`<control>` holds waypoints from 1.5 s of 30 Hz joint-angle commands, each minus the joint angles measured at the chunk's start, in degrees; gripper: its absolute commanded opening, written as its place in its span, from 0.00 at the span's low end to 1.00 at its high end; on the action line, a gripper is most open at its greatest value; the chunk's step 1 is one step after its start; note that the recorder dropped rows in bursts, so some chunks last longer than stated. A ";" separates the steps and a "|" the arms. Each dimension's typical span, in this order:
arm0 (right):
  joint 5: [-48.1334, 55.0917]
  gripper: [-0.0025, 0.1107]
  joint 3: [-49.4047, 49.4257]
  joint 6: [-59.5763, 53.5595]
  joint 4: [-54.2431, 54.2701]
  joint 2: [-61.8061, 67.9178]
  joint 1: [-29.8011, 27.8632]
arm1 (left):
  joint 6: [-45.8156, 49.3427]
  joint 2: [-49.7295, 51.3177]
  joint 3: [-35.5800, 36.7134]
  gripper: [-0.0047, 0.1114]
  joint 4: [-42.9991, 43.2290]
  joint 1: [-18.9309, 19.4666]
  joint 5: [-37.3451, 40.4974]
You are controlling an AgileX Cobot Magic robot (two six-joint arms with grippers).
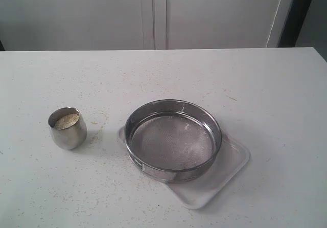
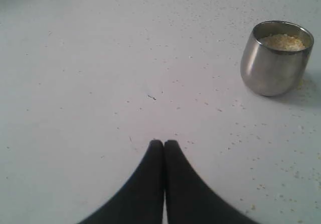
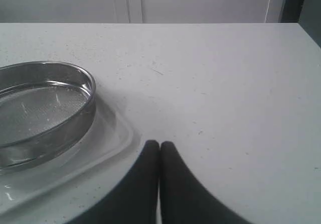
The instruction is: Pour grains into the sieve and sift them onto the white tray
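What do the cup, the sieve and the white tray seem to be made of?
The cup looks like polished steel: its wall mirrors the table. The sieve seems steel too, a duller brushed ring over fine woven wire mesh. The white tray is smooth and faintly glossy, probably plastic, though enamel cannot be excluded.

Left side: bare desk point(image 1: 41, 74) all round the steel cup point(image 1: 67, 128), the only thing standing there.
Ahead of my left end effector point(image 2: 164, 142): open desk; the cup is off to one side, well apart from my tips, which are pressed together.
Cup-to-sieve point(image 1: 173, 138) gap: a strip of bare desk I could pass through.
Centre: the sieve sits on the white tray point(image 1: 232, 159); its raised steel wall blocks a low pass, but it's open from above.
Ahead of my right end effector point(image 3: 159, 143): tray corner just beside my tips, sieve wall near; desk on the other side is free.
Back: bare desk up to the wall panels point(image 1: 153, 13).
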 commanded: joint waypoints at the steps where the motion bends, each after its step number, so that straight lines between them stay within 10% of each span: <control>1: -0.16 0.02 0.24 0.29 -0.51 -0.38 0.08 | 0.00 -0.29 0.11 0.04 -1.42 -0.31 -0.40; 10: -0.16 0.02 0.24 0.29 -0.36 -0.38 0.08 | -1.87 -0.29 0.11 0.04 -3.71 -0.31 -15.66; 19: -0.16 0.02 0.24 0.29 -0.36 -0.38 0.08 | -24.75 -0.29 0.11 0.04 -0.15 -0.31 -48.51; 24: -0.16 0.02 0.24 0.29 -0.47 -0.38 0.08 | -20.57 2.06 -9.53 0.04 4.30 -0.31 -31.23; 45: -0.16 0.02 0.24 0.29 -0.48 -0.38 0.08 | -29.14 34.96 -22.47 0.04 18.40 -0.31 -44.29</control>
